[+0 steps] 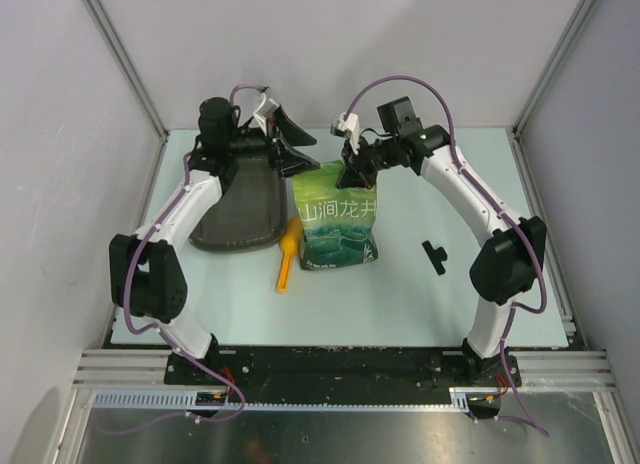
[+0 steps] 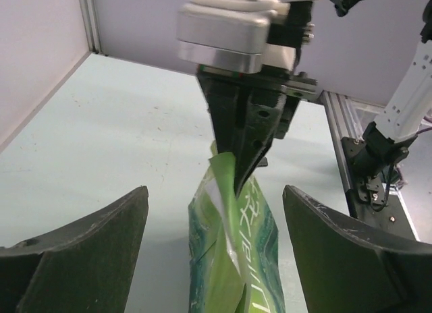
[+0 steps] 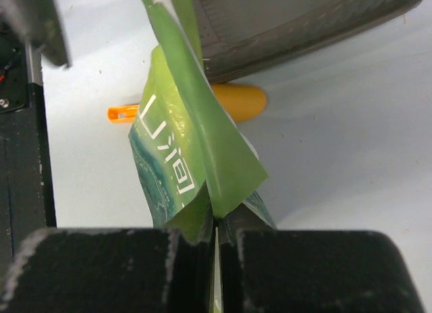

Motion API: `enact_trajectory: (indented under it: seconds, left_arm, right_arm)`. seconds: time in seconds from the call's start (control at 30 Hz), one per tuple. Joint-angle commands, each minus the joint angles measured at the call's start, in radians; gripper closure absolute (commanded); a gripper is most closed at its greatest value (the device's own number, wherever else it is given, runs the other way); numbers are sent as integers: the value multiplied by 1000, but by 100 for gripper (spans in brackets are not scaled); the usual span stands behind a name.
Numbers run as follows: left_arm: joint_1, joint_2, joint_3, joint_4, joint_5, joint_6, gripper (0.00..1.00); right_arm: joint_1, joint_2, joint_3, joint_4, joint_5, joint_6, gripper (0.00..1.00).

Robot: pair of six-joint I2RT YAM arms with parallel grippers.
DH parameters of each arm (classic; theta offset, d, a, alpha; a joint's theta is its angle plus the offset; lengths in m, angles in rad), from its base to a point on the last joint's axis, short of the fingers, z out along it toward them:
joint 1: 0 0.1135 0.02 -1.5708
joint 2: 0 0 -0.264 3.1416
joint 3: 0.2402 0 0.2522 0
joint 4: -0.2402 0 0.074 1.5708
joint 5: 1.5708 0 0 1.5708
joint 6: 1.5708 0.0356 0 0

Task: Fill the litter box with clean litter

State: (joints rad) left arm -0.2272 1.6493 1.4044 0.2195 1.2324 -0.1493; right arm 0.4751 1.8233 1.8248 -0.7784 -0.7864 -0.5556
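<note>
A green pouch (image 1: 338, 224) sits on the pale surface (image 1: 400, 304). An orange scoop (image 1: 288, 252) lies just beside it. A small black piece (image 1: 435, 256) lies apart.

The table (image 1: 450, 304) carries litter box (image 1: 245, 222), green pouch (image 1: 338, 226), orange scoop (image 1: 287, 258).

From above, the left arm (image 1: 185, 209) covers the left rim of the tray (image 1: 250, 202). In the right wrist view the pouch (image 3: 202, 144) hides the middle of the orange scoop (image 3: 239, 102), and the tray runs off the top edge. A small black object (image 1: 436, 256) on the right side of the table (image 1: 420, 304) is too small to identify.
</note>
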Motion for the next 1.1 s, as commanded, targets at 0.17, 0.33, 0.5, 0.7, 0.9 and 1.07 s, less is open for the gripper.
enact_trajectory:
  seconds: [0.17,0.33,0.5,0.7,0.9,1.07]
  left_arm:
    - [-32,6,-67,-28,82,96,15]
    - [-44,49,-68,-86,23,146,23]
    - [-69,104,7,-101,48,122,65]
    - [-95,80,-11,-109,64,100,100]
    - [-106,-47,-88,-111,-14,109,100]
    - [-123,-131,-166,-94,-73,122,100]
  right_arm:
    - [-16,2,154,60,-31,-21,100]
    - [-12,-1,154,59,-20,-29,100]
    - [-9,-10,148,34,42,-27,98]
    - [-73,-27,225,-88,56,168,45]
    - [-122,-55,263,-145,286,456,29]
    - [-79,-117,122,-200,404,477,25]
